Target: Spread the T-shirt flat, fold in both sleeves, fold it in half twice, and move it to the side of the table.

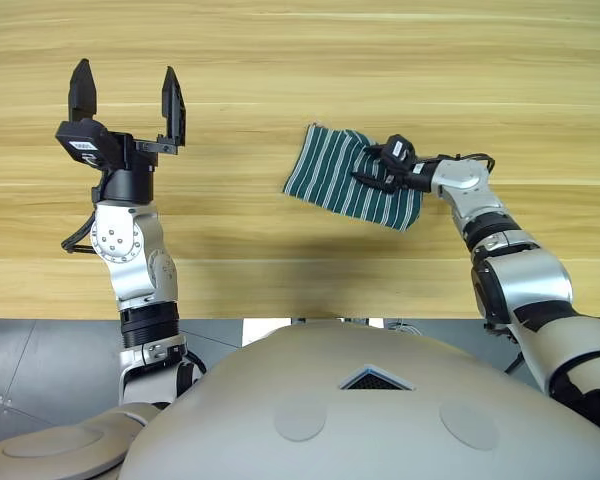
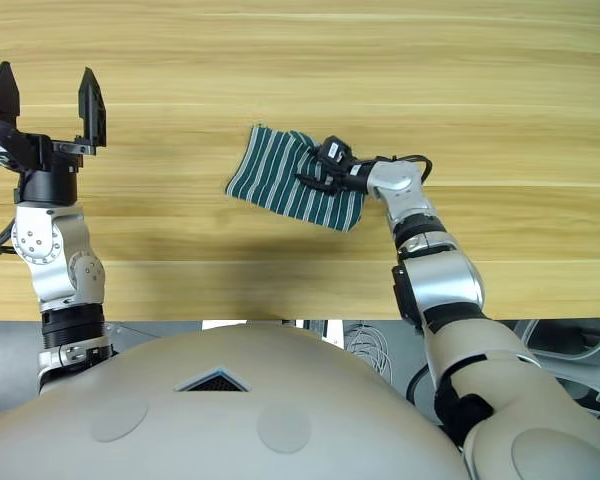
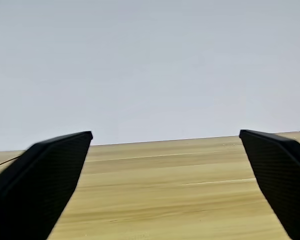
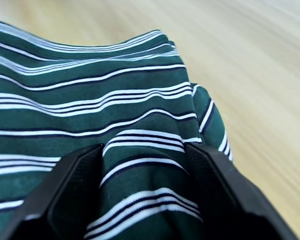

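The folded green-striped T-shirt (image 1: 342, 180) lies on the wooden surface (image 1: 280, 60), right of centre. The right pincer (image 1: 365, 166) is clamped on a bunched fold at its right edge. The left pincer (image 1: 127, 90) is spread wide, holding nothing, well apart from the shirt.

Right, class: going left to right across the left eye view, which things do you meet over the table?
left gripper, open → folded striped T-shirt. The right gripper grips the T-shirt's right part and overlaps it, so it gets no place of its own.
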`<state>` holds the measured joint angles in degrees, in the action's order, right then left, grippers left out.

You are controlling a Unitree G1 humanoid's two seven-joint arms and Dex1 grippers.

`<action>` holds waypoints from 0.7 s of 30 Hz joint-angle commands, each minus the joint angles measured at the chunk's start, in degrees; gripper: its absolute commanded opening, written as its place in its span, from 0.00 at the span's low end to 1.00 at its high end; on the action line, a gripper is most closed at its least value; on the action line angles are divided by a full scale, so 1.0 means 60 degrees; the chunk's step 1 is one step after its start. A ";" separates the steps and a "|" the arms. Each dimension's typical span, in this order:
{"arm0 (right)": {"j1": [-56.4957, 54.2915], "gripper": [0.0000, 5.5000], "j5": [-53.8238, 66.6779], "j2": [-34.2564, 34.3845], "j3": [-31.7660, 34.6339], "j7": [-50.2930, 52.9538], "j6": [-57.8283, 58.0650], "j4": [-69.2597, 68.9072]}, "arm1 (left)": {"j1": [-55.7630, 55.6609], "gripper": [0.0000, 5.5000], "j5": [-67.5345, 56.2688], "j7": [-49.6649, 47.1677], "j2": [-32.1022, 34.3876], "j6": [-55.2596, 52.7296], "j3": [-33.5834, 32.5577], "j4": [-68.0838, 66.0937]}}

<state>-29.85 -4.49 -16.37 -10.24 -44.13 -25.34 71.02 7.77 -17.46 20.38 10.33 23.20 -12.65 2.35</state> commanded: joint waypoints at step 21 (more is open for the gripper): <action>-0.0861 0.55 0.0731 -0.2436 0.3678 0.6264 -0.1600 0.0519 | -0.0031 0.98 0.0153 -0.0006 0.0046 0.0536 -0.0119 -0.0292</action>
<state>-33.64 -3.00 -30.54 9.22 -3.90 -29.56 75.85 8.30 -17.48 20.28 10.26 25.62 -13.34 2.28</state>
